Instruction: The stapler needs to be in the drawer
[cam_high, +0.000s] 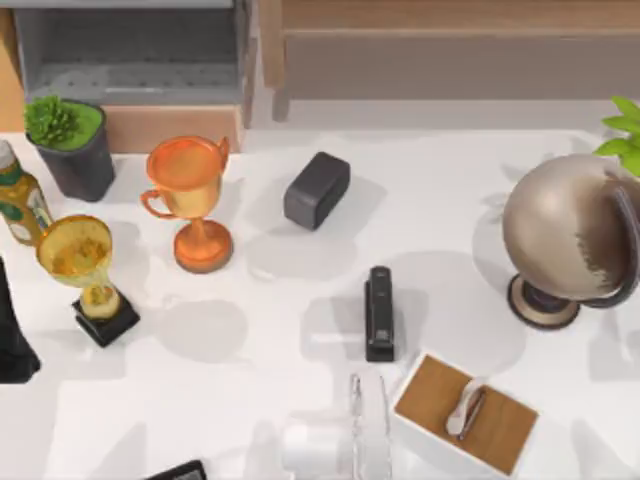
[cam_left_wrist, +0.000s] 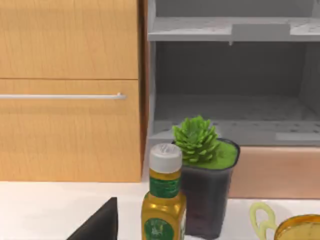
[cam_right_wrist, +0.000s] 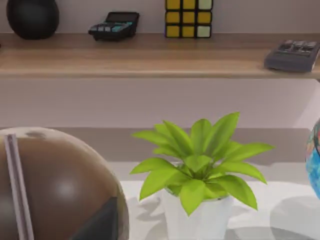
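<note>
Far left of the surface (cam_high: 300, 400): dark bulk of my left arm (cam_high: 12, 330) at the edge, parked low — its wrist camera faces the cabinet, so the arm is pitched roughly level toward the back. Jaws: cannot tell on either side.

The drawer (cam_high: 130, 60) sits back-left, shut, tan front panel facing the surface, an open grey-floored shelf to its right. In front of the shelf: potted succulent (cam_high: 68, 140), green-labelled bottle (cam_high: 18, 200), gold trophy (cam_high: 85, 270), orange trophy (cam_high: 190, 200). This cluster crowds the shelf's front, right of the drawer, so I'd judge any approach has to come in high over them.

Centre: chunky dark grey block (cam_high: 316, 188) — not the target. The stapler (cam_high: 379, 312) lies flat just right of centre, long axis running front to back, untouched and well apart from the drawer. Lying flat suits a top-down pinch across its narrow width.

Right: wooden-topped box (cam_high: 465, 412) near the front, globe (cam_high: 570, 235) beyond, leafy plant (cam_right_wrist: 200, 165) at the edge. Right wrist camera looks level past the globe at the shelf; that arm is idle too.

Task not started.
</note>
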